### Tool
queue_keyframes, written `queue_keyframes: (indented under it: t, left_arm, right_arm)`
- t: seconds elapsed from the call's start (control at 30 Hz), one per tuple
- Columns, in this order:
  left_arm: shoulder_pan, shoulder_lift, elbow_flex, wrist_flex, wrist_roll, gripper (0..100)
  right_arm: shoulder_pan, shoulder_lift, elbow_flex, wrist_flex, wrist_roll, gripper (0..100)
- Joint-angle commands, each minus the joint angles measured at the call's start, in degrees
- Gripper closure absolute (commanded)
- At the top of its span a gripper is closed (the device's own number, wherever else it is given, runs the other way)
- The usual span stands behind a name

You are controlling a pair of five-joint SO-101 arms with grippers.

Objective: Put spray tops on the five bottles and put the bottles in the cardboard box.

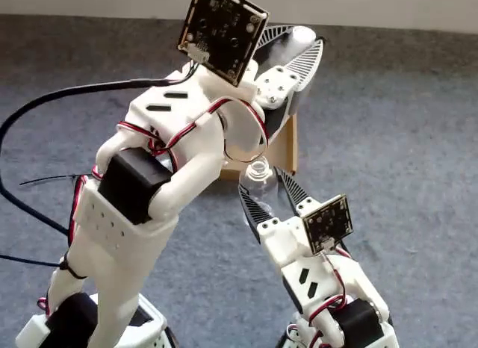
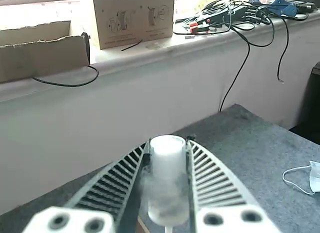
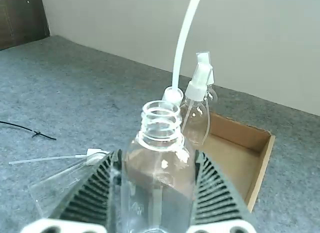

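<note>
Both arms are white plastic shells with black servo blocks. The left arm (image 1: 164,176), filling the frame's left and centre, trails twisted red-and-white wires (image 1: 187,128) and black cables (image 1: 45,101); the right arm (image 1: 328,288) sits lower right. Each wrist carries a black square circuit board (image 1: 222,30). The right gripper (image 3: 157,155) has black ribbed fingers (image 3: 85,198).

Soft, even daylight covers the grey desk (image 1: 403,124) in the high view, leaving only faint, diffuse shadows on it. From the left wrist, strong backlight burns the band above the sill (image 2: 150,50) to white, and the spray top (image 2: 167,173) glows pale. From the right wrist, small glints sit on the neck of the bottle (image 3: 160,143). The cardboard box (image 3: 235,158) behind the bottle is softly shaded inside.
</note>
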Motion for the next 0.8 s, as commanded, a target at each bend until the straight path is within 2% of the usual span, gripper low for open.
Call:
queue_keyframes:
  t: [0.0, 0.67, 0.77]
  left_arm:
    - [1.7, -0.2, -0.9, -1.2, 0.4, 97]
    - [2.4, -6.1, -0.3, 4.7, 0.5, 97]
    - [2.4, -5.8, -0.3, 4.7, 4.0, 97]
  right_arm:
    - [-0.1, -0.4, -0.5, -1.8, -0.5, 99.5]
    - [-0.1, -0.4, -0.4, -1.8, -0.6, 99.5]
    - [-0.1, -0.4, -0.4, -1.8, -0.6, 99.5]
